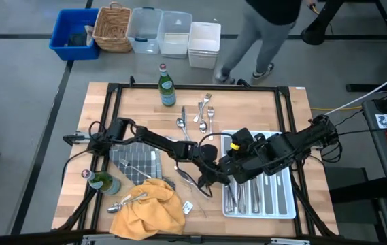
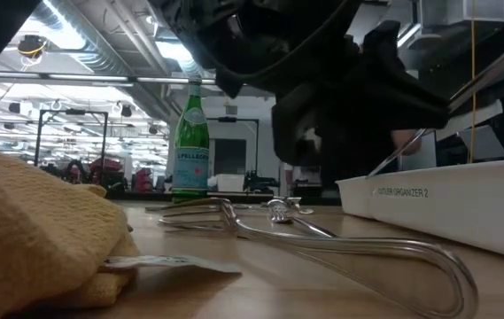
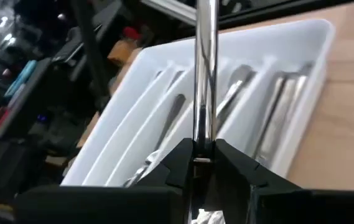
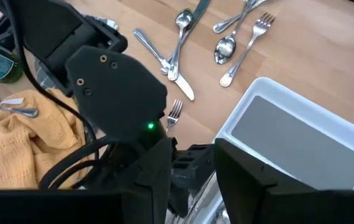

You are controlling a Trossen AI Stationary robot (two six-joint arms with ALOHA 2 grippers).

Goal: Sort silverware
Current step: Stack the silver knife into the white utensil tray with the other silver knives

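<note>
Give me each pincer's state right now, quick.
Left pincer: shut on a silver utensil handle, above the white tray.
Right pincer: open, holding nothing.

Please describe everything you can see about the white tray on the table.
The white tray looks like plastic, rectangular, with long parallel compartments and one shorter cross compartment that is empty. It lies flat at the table's right side. Several silver pieces already lie in the long slots. The low view shows printed words "cutlery organizer" on its wall. The left gripper, shut on a shiny handle, hangs by its left edge; the right gripper is above it.
</note>
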